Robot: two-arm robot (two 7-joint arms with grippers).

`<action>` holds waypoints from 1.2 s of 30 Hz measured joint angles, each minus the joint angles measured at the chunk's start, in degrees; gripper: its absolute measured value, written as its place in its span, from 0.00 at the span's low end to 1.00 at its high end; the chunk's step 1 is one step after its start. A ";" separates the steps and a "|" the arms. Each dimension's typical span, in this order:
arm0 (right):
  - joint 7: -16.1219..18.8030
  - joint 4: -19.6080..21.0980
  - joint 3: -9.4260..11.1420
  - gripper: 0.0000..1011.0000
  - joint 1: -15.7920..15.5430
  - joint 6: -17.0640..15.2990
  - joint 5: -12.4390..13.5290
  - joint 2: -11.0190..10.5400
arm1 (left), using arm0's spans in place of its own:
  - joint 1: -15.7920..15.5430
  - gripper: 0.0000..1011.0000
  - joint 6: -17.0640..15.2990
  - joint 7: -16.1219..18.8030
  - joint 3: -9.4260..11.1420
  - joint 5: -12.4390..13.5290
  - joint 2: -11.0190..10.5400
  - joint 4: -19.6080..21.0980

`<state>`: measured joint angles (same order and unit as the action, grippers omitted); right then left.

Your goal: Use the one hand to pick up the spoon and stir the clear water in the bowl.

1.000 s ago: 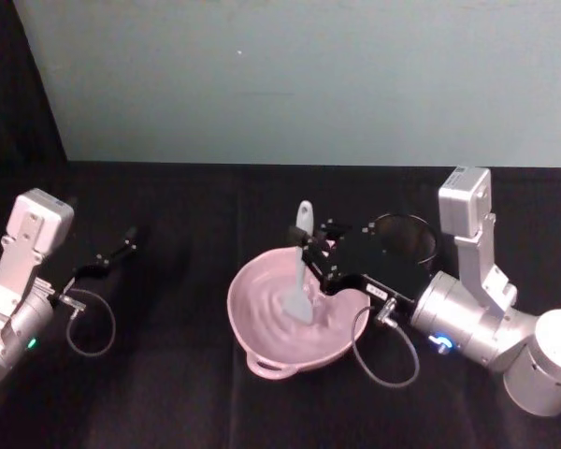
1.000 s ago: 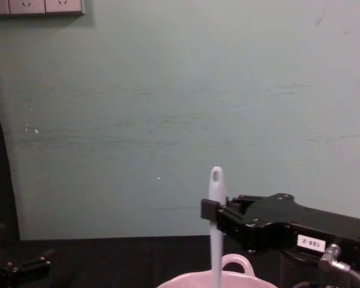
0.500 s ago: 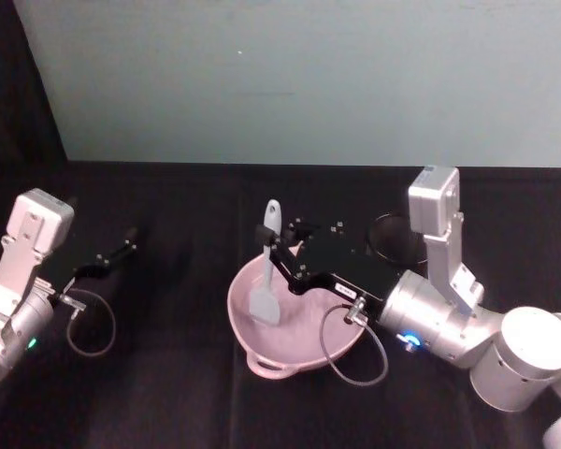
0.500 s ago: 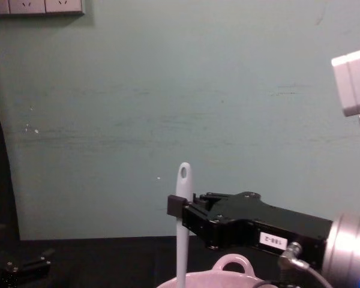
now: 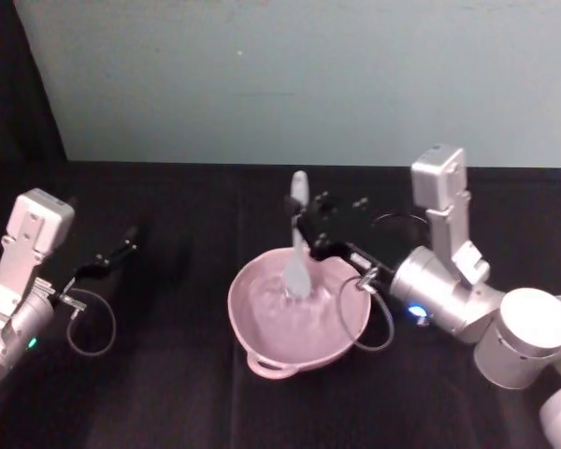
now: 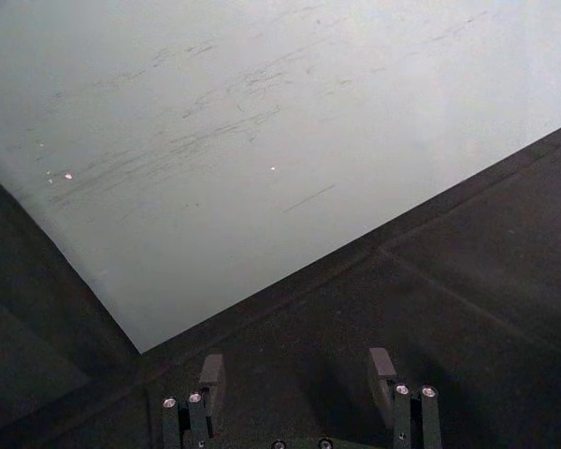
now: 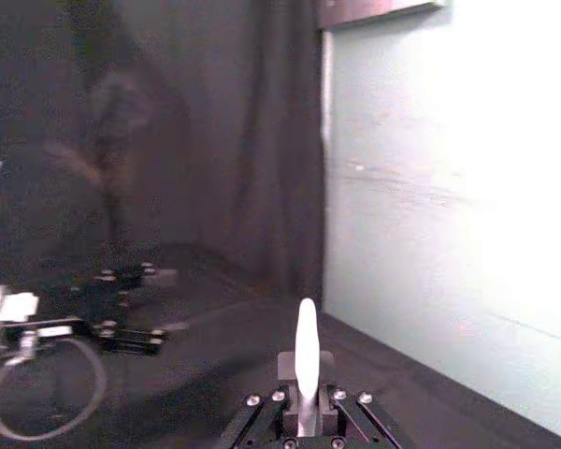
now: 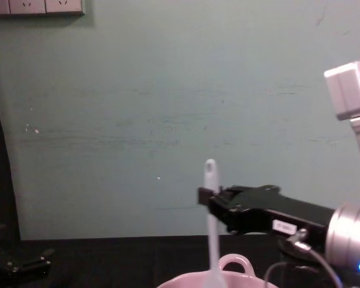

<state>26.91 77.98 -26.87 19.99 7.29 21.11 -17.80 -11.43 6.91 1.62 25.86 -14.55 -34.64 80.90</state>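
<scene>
Spoon (1): spoon point(image 5: 295, 271) stands nearly upright, blade down inside the bowl by its far rim, handle tip uppermost.
Bowl (1): pink bowl point(image 5: 234, 304) sits mid-worktop, a loop handle facing the front edge.
Grippers (2): right gripper point(image 5: 304, 224) reaches over the bowl's far-right rim, fingers clamped on the spoon handle below its tip. Left gripper point(image 5: 122, 248) is parked near the left edge, well apart from the bowl, fingers point(image 6: 211, 374) spread, holding nothing.
Worktop (1): worktop point(image 5: 168, 393) is covered in black cloth.
</scene>
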 joint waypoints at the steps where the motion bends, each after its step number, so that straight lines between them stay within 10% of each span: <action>1: -0.27 0.01 0.33 0.12 -0.07 0.02 -0.12 -0.12 | 0.00 0.99 0.00 0.00 0.00 0.00 0.00 0.00; 15: -0.29 4.23 3.75 0.12 -3.51 -0.25 -0.89 -2.96 | 0.00 0.99 0.00 0.00 0.00 0.00 0.00 0.00; 36: 2.48 8.60 -0.51 0.12 -6.39 -0.85 -1.10 -1.76 | 0.00 0.99 0.00 0.00 0.00 0.00 0.00 0.00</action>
<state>29.39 86.58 -27.38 13.60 6.44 20.01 -19.56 -11.43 6.91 1.62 25.86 -14.55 -34.65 80.90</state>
